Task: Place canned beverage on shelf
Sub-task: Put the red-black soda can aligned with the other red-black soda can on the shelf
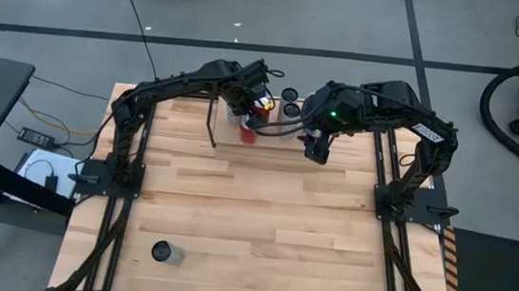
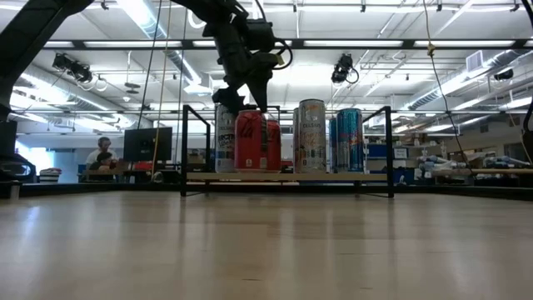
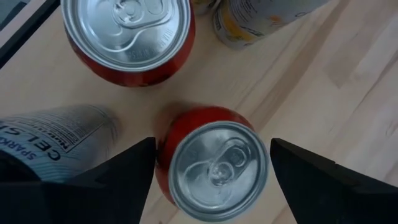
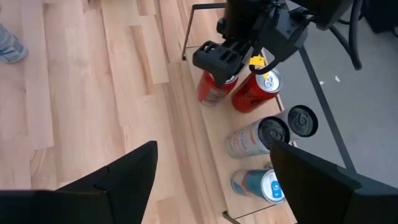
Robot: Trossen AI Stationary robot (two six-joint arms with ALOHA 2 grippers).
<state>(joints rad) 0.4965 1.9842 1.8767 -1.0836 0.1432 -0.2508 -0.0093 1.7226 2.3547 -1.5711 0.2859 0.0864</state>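
Note:
A red can (image 3: 217,171) stands upright on the shelf's light wood board (image 2: 333,177), in front of a second red can (image 3: 127,37) and beside a white can (image 3: 56,134). My left gripper (image 3: 211,143) reaches down over it from above, one finger on each side of its top. It also shows in the low view as the left gripper (image 2: 244,104) over the red can (image 2: 250,142). My right gripper (image 4: 214,146) hangs open and empty above the table, just on the near side of the shelf's right half. My left gripper has the red can's upper part between its two fingers (image 3: 124,180), one at each opposite side just under the rim (image 3: 163,149). No gap shows between fingers and can. The fingers slant steeply down from above. The can stands upright with its base on the shelf board.
More cans line the shelf: a white-and-orange one (image 2: 311,137) and a blue one (image 2: 350,140), with a dark-topped can (image 4: 303,120) behind them. Black rod end frames (image 2: 183,150) close the shelf's ends. A lone can (image 1: 162,251) stands near the table's near left corner.

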